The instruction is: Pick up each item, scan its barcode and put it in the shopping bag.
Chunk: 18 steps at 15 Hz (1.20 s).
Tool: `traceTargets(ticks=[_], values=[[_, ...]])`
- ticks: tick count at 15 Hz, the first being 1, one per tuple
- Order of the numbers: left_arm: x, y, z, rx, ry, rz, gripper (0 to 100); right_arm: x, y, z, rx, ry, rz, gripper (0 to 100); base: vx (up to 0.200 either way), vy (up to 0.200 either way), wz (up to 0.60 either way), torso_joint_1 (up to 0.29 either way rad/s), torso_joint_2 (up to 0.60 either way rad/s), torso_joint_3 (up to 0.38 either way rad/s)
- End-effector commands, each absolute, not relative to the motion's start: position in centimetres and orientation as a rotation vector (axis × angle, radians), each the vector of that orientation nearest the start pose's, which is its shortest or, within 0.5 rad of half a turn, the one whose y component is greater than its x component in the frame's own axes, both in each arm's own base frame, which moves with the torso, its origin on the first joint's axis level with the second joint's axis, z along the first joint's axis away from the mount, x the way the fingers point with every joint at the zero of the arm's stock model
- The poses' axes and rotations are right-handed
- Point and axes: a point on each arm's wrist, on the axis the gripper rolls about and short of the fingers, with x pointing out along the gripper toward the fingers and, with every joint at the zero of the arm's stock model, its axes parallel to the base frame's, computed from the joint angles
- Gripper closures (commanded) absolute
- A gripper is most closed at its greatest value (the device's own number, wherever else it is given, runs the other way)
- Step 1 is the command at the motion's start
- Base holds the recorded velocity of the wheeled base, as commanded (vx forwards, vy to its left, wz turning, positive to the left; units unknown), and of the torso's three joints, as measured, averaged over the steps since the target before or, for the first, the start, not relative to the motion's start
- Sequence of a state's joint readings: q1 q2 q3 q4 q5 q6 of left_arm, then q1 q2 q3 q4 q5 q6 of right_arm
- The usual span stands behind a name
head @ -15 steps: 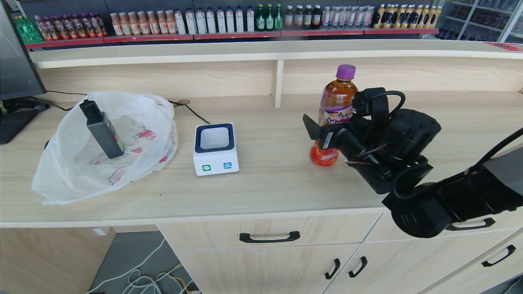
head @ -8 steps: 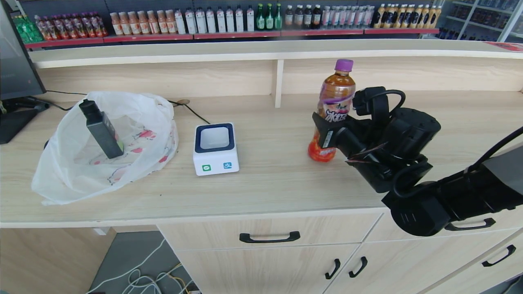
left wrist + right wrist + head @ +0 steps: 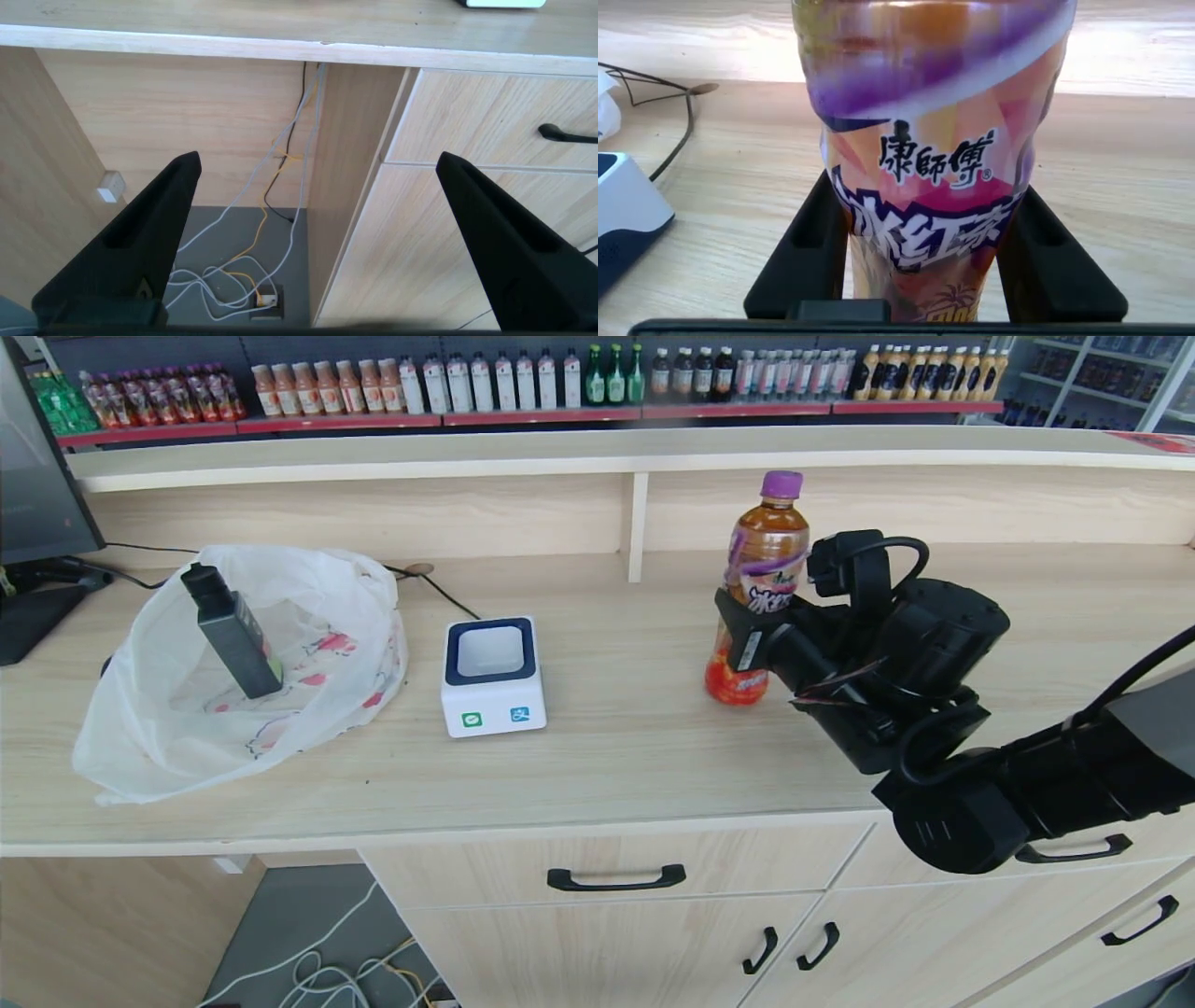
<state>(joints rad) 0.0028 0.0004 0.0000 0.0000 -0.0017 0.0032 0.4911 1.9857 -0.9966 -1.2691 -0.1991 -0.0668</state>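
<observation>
Black right jaws pinch the tea bottle (image 3: 767, 546) at its label; we see it upright over the counter (image 3: 635, 747), 3 o'clock of the white scanner (image 3: 492, 676). Shopping bag (image 3: 140, 747) sits at scanner's 9 o'clock, dark bottle (image 3: 233, 635) inside. Left jaws spread wide below the counter edge.

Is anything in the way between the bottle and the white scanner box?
Nothing visible. The right end effector is shut on the bottle, and just flat counter lies between it and the scanner.

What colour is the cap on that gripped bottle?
Purple cap on the bottle; head view shows it best.
</observation>
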Motion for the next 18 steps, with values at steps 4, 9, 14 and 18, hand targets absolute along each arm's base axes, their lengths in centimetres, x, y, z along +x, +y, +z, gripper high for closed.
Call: traceTargets(ticks=[4,9,14,18], values=[[-2.3,0.0,7.5,0.003,0.000,0.002,0,32.6,17.0,21.8,0.048,-0.326,0.278,100,0.000,0.000,0.00,0.000,0.00,0.000],[-2.3,0.0,7.5,0.003,0.000,0.002,0,30.5,16.8,24.0,0.069,-0.379,0.291,100,0.000,0.000,0.00,0.000,0.00,0.000],[-2.3,0.0,7.5,0.003,0.000,0.002,0,26.4,17.7,24.9,0.099,-0.383,0.329,100,0.000,0.000,0.00,0.000,0.00,0.000],[-2.3,0.0,7.5,0.003,0.000,0.002,0,21.9,16.2,25.8,0.128,-0.398,0.308,100,0.000,0.000,0.00,0.000,0.00,0.000]])
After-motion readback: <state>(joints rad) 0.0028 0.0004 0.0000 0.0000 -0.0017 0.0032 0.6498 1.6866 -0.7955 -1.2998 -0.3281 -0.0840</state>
